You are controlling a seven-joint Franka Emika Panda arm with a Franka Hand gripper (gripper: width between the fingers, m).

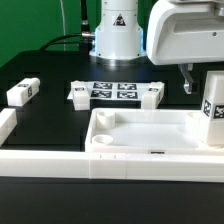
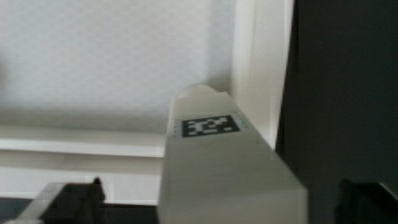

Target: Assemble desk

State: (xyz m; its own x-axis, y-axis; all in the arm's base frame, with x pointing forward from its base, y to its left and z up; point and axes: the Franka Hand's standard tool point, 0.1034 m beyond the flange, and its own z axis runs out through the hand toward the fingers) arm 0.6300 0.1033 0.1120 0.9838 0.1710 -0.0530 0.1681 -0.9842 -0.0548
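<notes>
The white tray-like tabletop (image 1: 150, 140) lies at the front of the black table, rim up, with a round socket (image 1: 101, 142) at its near corner. My gripper (image 1: 207, 85) is open around a white block leg (image 1: 213, 108) that stands upright on the tabletop's corner at the exterior view's right. In the wrist view the leg (image 2: 222, 170), with its square tag (image 2: 214, 125), stands between my dark fingers (image 2: 71, 203) with space on both sides, and the tabletop's floor (image 2: 107, 70) and rim lie below it. Three more legs lie loose behind: one (image 1: 22, 92), a second (image 1: 80, 94) and a third (image 1: 150, 96).
The marker board (image 1: 112, 91) lies flat between two of the loose legs. A long white border rail (image 1: 40, 162) runs along the front. The arm's base (image 1: 117, 35) stands at the back.
</notes>
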